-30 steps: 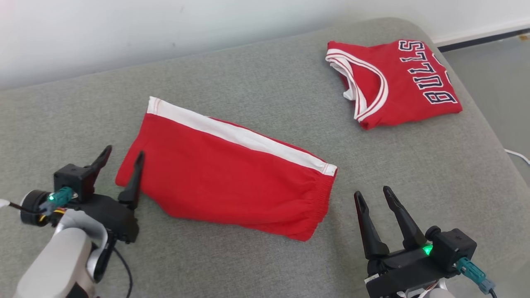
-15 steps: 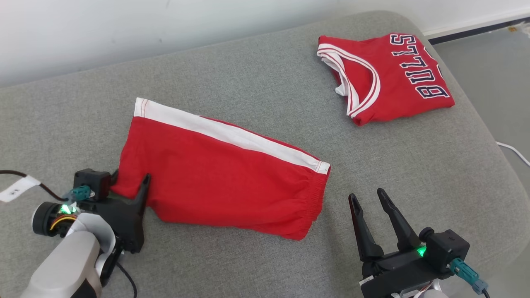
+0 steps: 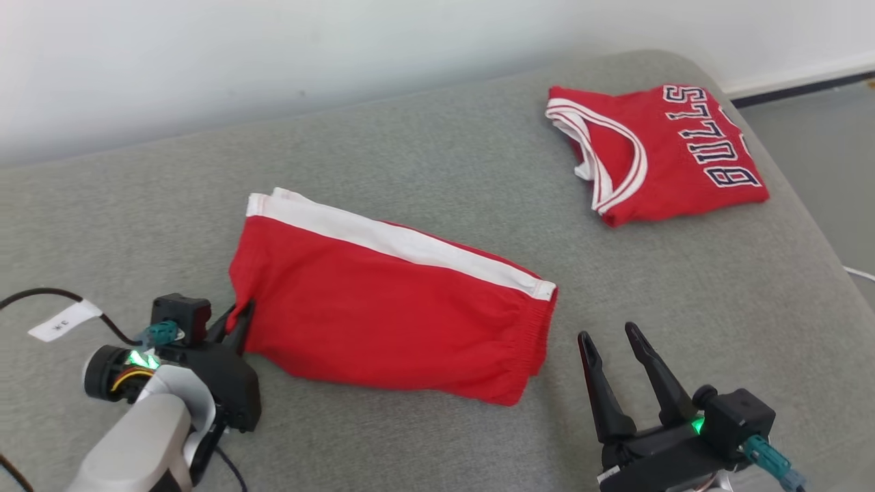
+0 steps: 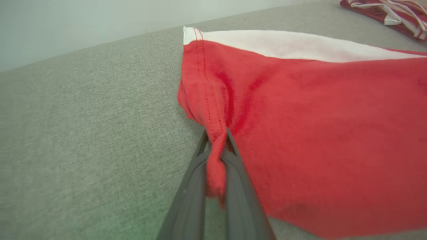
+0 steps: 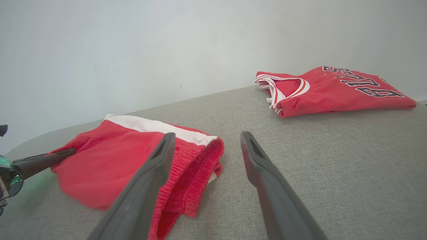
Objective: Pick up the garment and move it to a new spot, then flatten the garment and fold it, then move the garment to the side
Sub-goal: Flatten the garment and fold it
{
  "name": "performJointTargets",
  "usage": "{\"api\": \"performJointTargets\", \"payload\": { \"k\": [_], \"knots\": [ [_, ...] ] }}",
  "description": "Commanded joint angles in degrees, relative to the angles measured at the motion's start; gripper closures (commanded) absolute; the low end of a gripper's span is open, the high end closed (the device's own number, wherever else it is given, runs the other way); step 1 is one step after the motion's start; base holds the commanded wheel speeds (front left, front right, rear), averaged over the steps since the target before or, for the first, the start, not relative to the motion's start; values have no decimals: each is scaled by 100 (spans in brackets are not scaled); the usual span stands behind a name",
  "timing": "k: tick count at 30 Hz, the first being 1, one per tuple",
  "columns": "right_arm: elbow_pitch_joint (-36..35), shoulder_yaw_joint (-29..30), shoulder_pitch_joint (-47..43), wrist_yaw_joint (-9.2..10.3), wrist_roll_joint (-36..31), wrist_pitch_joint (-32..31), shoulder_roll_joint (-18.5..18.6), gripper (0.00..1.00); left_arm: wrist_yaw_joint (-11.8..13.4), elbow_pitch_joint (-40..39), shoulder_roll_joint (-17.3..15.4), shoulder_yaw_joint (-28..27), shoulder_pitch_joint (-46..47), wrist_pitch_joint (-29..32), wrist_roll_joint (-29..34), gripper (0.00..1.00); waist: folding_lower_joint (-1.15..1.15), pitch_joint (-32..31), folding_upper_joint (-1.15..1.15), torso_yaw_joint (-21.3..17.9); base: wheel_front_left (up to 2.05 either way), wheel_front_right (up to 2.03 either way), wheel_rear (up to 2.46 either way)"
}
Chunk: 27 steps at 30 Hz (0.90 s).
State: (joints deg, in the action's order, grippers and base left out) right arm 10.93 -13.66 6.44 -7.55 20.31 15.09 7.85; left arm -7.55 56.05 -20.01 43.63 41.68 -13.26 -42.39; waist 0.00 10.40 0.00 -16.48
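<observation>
The left gripper (image 3: 238,316) pinches the red shorts (image 3: 389,307) at 8 o'clock, ready to lift them. The right gripper (image 3: 607,333) sits spread wide at 5 o'clock.

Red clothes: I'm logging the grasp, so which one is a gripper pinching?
The shorts with the white side stripe: the left gripper is shut on their hem corner. The folded jersey with lettering lies apart, untouched.
</observation>
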Motion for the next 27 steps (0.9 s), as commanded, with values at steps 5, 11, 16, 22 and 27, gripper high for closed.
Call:
{"api": "performJointTargets", "payload": {
  "k": [5,11,16,22,27],
  "knots": [
    [12,46,-201,11,7,-1,2,0,87,-165,141,-71,-236,-147,10,100,0,-275,0,412,0,0,0],
    [20,100,-297,11,6,0,-23,0,401,-844,192,-305,-769,-194,-11,100,0,-385,0,719,0,0,0],
    [21,160,-357,11,-1,0,-38,0,742,-1756,108,-583,-1574,-192,12,100,0,-417,0,945,0,0,0],
    [70,225,-388,11,-12,-1,-19,0,1188,-2750,40,-723,-2464,-194,-17,100,0,-422,0,1112,0,0,0],
    [155,245,-363,11,0,-1,-9,0,1462,-3369,-36,-799,-2904,-192,-87,100,0,-417,0,1174,0,0,0]
  ]
}}
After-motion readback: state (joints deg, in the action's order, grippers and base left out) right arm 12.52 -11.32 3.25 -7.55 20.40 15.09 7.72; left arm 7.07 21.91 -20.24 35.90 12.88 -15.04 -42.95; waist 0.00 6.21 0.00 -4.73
